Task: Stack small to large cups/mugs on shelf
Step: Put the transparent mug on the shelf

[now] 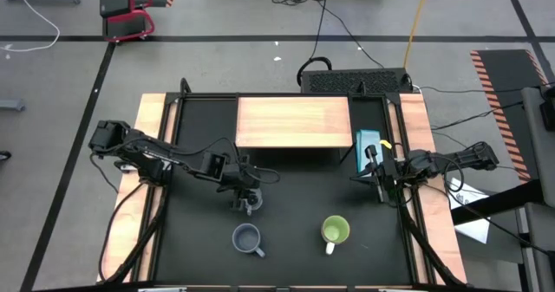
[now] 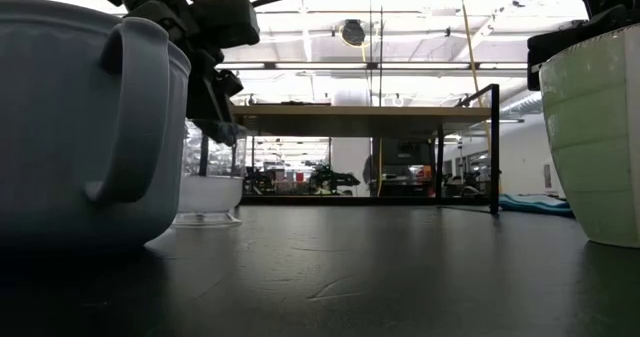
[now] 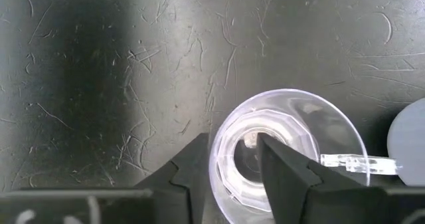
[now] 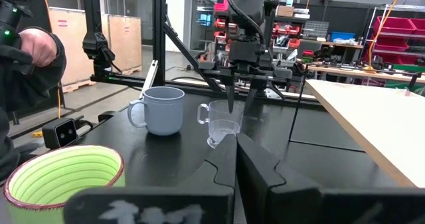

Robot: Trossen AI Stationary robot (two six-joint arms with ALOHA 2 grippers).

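Observation:
The small clear glass cup (image 1: 249, 204) (image 3: 332, 127) stands upright on the black table top, its handle toward the grey-blue mug (image 1: 247, 237) (image 4: 163, 111) nearer the near edge. The lime-green mug (image 1: 335, 230) (image 4: 66, 174) stands to their right. The shelf (image 1: 293, 121) at the far side carries nothing. My left gripper (image 1: 245, 191) (image 3: 234, 144) hangs open over the glass cup, one finger inside it and one outside. My right gripper (image 1: 380, 191) (image 4: 236, 141) waits shut near the table's right side, off the mugs. My left gripper comes at the glass cup from above, pointing down, astride the cup's wall at the rim (image 3: 219, 141) on the side opposite the handle. One finger (image 3: 285, 177) is inside, the other (image 3: 189, 177) outside. Whether either touches the glass, I cannot tell. The cup stands on the table.
A teal box (image 1: 368, 142) lies beside the shelf's right end, close to my right arm. Light-wood strips (image 1: 147, 153) run along both table sides. A person (image 4: 26, 58) stands beyond the table's near edge. Bare black table top (image 1: 295, 188) lies between the mugs and the shelf.

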